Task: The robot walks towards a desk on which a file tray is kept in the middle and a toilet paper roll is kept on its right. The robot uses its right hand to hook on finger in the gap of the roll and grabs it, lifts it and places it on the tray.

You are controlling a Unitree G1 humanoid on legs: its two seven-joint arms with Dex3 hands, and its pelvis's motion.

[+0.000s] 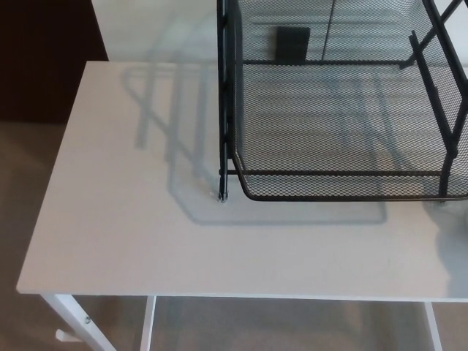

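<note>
At the near edge, white desk legs (69, 316) are seen below the tabletop, standing on beige carpet (22, 219). The white desk (117, 219) fills most of the head view, its near left corner low in the picture and its surface bare on the left half.

Neither of the robot's hands is seen, so nothing can be told of their fingers, whether apart, together or clamped on anything. The toilet paper roll is likewise not seen in this view; its place, the way it points and its long axis cannot be told, nor how it lies relative to any finger.

Farther back, toward the right, the black wire-mesh file tray (241, 191) stands on the desk. Its rounded front rim faces the near edge, and its long axis runs across the picture, the right end being cut off by the frame. A black upright post (225, 131) is fixed at its left side, with its foot touching the desk surface. An upper tier (238, 29) is seen above the lower basket. The tray's shadow is cast leftward on the desk.

Through the mesh, a small dark rectangular object (292, 42) is seen at the back. Beyond the desk's far left corner, a dark panel (44, 58) is visible.
</note>
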